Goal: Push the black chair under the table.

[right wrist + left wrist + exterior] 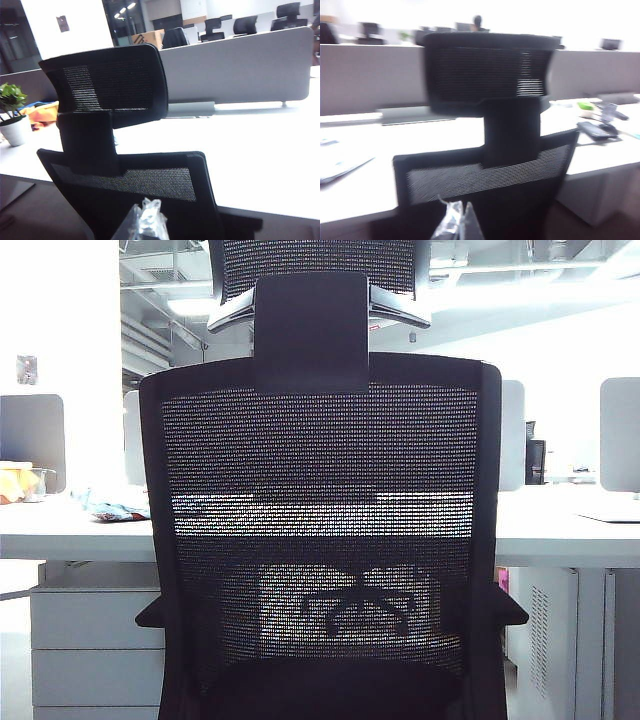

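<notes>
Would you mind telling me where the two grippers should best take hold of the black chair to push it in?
Probably the top rim of the black chair, either side of the solid headrest bracket, approached from behind. The back faces the arms upright, and its frame is rigid where the mesh would give. The left gripper and right gripper hang just behind that rim; the table lies beyond.

light: bright overhead, backlit — glare: tabletop blown out | blur: left wrist view soft
</notes>
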